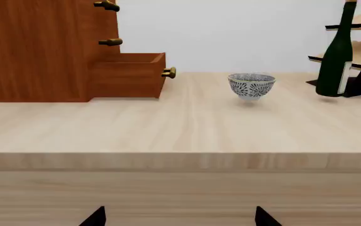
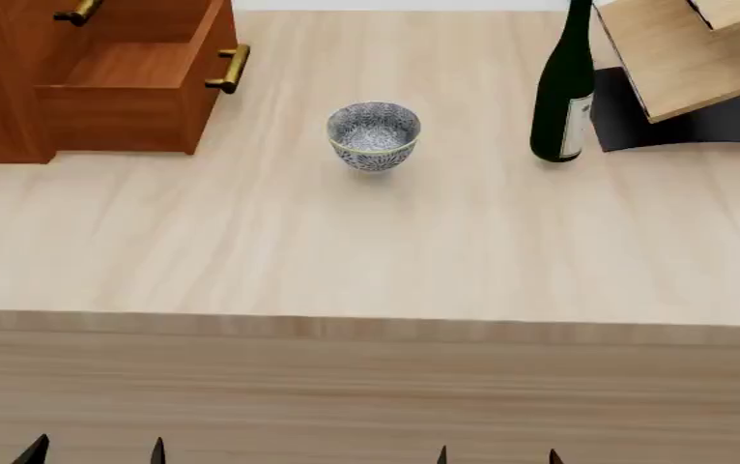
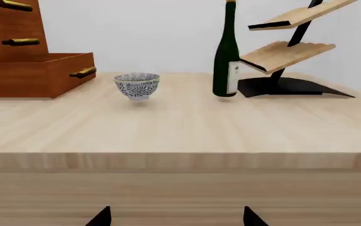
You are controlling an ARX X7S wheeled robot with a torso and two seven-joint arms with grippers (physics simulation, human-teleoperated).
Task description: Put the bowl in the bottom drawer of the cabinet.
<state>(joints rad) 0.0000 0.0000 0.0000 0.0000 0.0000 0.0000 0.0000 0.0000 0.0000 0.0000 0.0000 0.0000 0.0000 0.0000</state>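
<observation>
The blue-and-white bowl (image 2: 373, 135) (image 1: 251, 85) (image 3: 137, 85) stands upright on the pale wooden table (image 2: 344, 242), right of the cabinet (image 2: 10, 68) (image 1: 36, 47). The bottom drawer (image 2: 131, 92) (image 1: 130, 75) (image 3: 39, 73) is pulled out and looks empty, its brass handle (image 2: 228, 68) facing the bowl. Both grippers hang low in front of the table's near edge, far from the bowl. Only the black fingertips show: left gripper (image 2: 93, 452) (image 1: 180, 217) and right gripper (image 2: 499, 456) (image 3: 177, 217), each open with nothing between the fingers.
A dark green wine bottle (image 2: 563, 87) (image 3: 227, 52) stands right of the bowl. Behind it is a pale wooden rack on a black base (image 2: 686, 68) (image 3: 287, 52). The upper drawers' brass handles (image 1: 108, 23) jut out above the open drawer.
</observation>
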